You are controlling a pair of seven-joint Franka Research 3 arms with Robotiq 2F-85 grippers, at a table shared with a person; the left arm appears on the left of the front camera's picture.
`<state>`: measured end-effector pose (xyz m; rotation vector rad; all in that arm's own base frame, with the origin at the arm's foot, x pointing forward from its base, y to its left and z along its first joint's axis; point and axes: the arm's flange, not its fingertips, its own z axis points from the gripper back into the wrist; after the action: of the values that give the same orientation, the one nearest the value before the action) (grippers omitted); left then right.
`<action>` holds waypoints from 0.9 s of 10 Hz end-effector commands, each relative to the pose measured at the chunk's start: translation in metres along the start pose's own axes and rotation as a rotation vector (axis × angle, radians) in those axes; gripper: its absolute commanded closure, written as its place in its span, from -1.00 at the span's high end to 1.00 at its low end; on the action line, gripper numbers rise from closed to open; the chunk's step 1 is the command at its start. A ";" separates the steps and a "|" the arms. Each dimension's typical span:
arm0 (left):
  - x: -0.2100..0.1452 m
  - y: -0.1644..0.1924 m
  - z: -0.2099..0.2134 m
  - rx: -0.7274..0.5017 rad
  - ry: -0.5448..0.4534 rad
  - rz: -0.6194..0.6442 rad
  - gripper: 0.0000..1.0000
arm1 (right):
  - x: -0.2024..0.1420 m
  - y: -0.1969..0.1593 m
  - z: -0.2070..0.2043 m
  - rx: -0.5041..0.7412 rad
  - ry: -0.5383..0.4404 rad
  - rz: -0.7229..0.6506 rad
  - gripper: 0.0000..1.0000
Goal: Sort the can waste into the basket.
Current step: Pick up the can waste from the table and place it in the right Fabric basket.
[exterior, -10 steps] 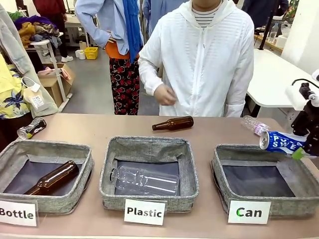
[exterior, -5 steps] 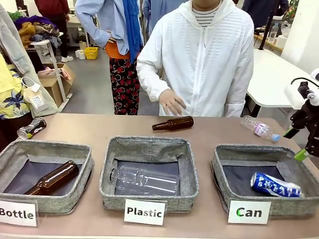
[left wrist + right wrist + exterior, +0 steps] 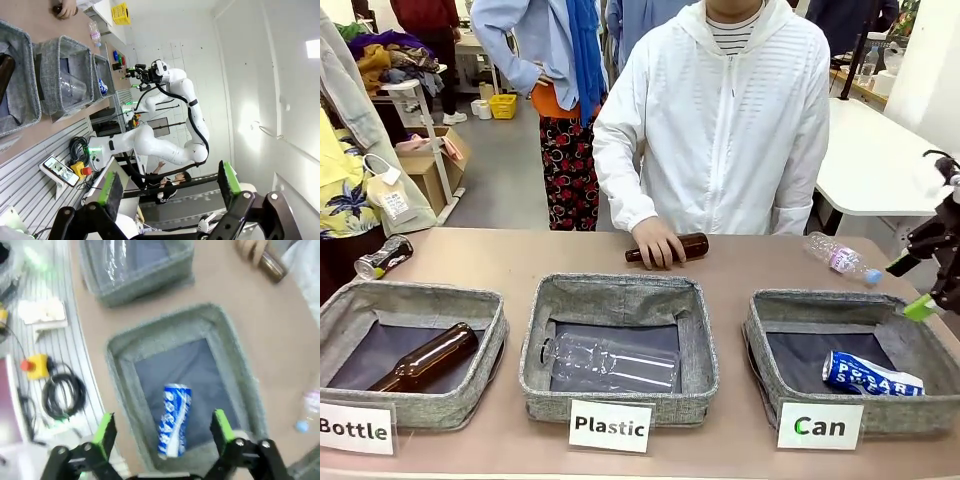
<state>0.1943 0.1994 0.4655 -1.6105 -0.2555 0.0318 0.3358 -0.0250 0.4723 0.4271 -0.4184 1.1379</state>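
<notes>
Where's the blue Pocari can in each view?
Front view: blue can lower right, lying in the basket.
Left wrist view: blue can upper left, small, in the farthest basket.
Right wrist view: blue can bottom centre, on the basket floor.
Shared landmark: the basket holding it.

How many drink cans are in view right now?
2: the blue can lies in the Can basket; the black-and-silver can lies on the table, far left.

Grey floor (image 3: 510, 185), white table (image 3: 865, 160) at right, cardboard boxes (image 3: 428, 168), yellow crate (image 3: 503, 106)
</notes>
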 end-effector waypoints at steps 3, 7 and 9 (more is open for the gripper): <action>0.001 -0.001 0.000 -0.012 -0.006 -0.003 1.00 | -0.031 -0.011 0.033 0.118 -1.126 -0.751 1.00; 0.001 -0.001 0.000 -0.012 -0.006 -0.003 1.00 | -0.074 -0.046 0.032 0.260 -1.271 -0.938 1.00; 0.001 -0.001 0.000 -0.012 -0.006 -0.003 1.00 | -0.069 -0.026 0.038 0.248 -0.750 -0.598 1.00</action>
<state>0.1945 0.1993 0.4654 -1.6108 -0.2549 0.0318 0.3389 -0.1155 0.4545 1.1891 -0.7635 0.2963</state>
